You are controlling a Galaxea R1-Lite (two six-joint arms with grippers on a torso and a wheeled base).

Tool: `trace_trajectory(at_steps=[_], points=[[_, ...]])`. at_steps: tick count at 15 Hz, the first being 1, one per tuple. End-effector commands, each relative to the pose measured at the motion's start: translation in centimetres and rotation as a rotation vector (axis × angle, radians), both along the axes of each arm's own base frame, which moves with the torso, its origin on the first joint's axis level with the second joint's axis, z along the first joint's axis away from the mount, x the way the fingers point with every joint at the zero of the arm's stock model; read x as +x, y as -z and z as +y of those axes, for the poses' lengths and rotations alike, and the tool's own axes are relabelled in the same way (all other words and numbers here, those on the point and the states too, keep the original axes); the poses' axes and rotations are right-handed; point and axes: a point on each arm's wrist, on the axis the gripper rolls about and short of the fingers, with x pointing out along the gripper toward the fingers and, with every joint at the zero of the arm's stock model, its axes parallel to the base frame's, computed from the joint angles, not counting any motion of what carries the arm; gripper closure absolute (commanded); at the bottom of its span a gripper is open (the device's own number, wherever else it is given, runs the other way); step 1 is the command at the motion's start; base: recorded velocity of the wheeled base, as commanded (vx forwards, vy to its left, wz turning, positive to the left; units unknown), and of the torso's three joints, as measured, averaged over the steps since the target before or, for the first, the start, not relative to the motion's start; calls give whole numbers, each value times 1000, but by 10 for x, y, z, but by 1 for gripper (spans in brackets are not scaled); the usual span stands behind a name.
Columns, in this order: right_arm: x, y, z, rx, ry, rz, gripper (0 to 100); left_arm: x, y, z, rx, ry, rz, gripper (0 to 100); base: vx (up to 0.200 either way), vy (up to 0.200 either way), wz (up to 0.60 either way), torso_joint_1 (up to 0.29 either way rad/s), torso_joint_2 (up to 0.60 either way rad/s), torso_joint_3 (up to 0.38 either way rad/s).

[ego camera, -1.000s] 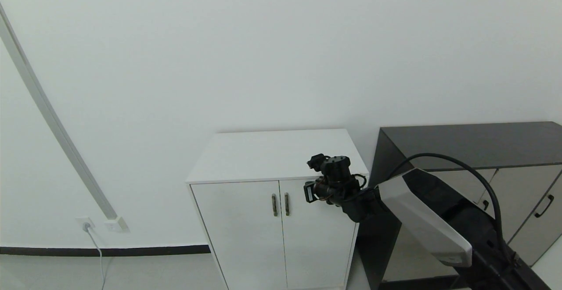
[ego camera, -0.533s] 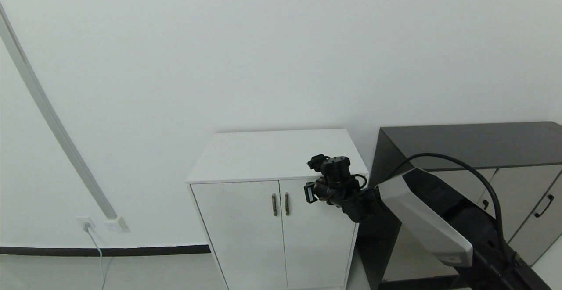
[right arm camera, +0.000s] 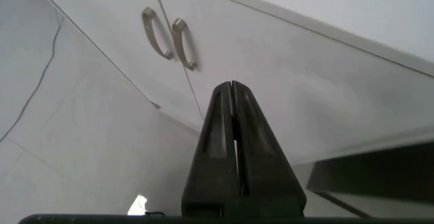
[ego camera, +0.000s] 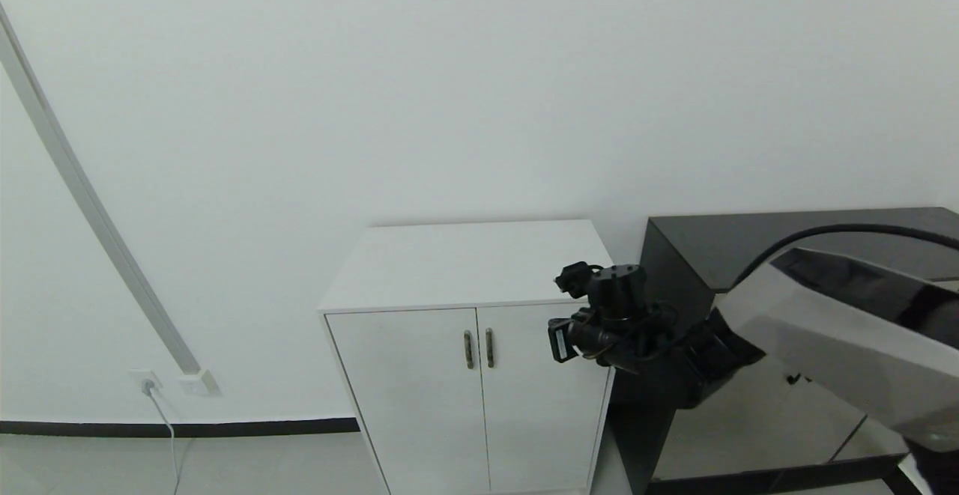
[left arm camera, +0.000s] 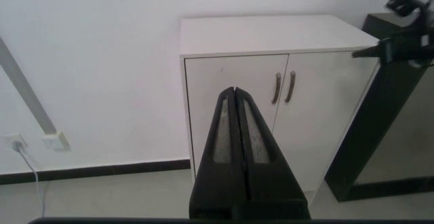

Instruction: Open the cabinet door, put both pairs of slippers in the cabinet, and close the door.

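**Cabinet closed; both grippers shut and empty**

The white cabinet point(ego camera: 457, 263) is seen standing on the floor against the wall, with both doors closed. The left door point(ego camera: 408, 398) and the right door point(ego camera: 543, 405) meet at the middle, where two upright metal handles point(ego camera: 468, 350) are mounted side by side, one on each door.

The right gripper point(right arm camera: 234, 88) is held in front of the upper part of the right door, on the side away from the handles. Whether the door is touched cannot be told. Its fingers are pressed together, and nothing is held between them. The left gripper point(left arm camera: 234, 94) is kept farther back from the cabinet and is pointed toward the left door. Its fingers are likewise closed against each other, with nothing grasped.

Just beside the white cabinet, on the robot's right, a dark cabinet point(ego camera: 697, 244) is placed against the same wall. To the robot's left, a wall socket point(ego camera: 144, 380) is fixed low on the wall, and a cable point(ego camera: 171, 435) is plugged into it. A grey conduit point(ego camera: 75, 180) is run slantwise up the wall from beside the socket. A black skirting strip point(ego camera: 225, 427) is laid along the foot of the wall.
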Motion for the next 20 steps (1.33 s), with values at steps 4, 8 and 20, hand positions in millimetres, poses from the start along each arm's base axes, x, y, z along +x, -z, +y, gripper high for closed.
trace_trajectory(at_steps=[4, 8, 20], points=[[-82, -68, -84, 11, 172, -93, 100, 0, 0, 0, -2, 0, 0, 100, 0, 0, 0, 0, 0, 0], [-122, -64, -142, -21, 310, -55, 100, 0, 0, 0, -2, 0, 0, 100, 0, 0, 0, 0, 0, 0], [-253, -71, -217, 2, 526, -183, 100, 0, 0, 0, -2, 0, 0, 100, 0, 0, 0, 0, 0, 0]])
